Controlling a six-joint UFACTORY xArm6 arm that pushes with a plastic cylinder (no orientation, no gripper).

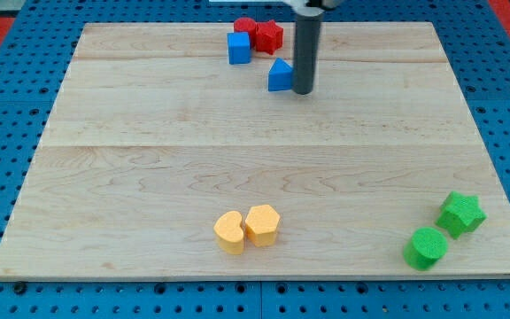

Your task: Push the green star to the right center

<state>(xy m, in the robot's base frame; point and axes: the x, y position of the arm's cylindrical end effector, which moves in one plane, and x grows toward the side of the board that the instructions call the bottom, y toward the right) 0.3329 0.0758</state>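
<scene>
The green star (460, 213) lies near the board's bottom right corner, with a green cylinder (426, 248) just below and left of it. My tip (302, 90) is at the view's top centre, touching the right side of a blue triangular block (280, 76). The tip is far from the green star, up and to the left of it.
A blue cube (239, 48), a red cylinder (244, 27) and a red star (268, 35) cluster at the top centre. A yellow heart (229, 232) and a yellow hexagon (263, 224) sit together at the bottom centre. The wooden board (149, 159) lies on a blue perforated table.
</scene>
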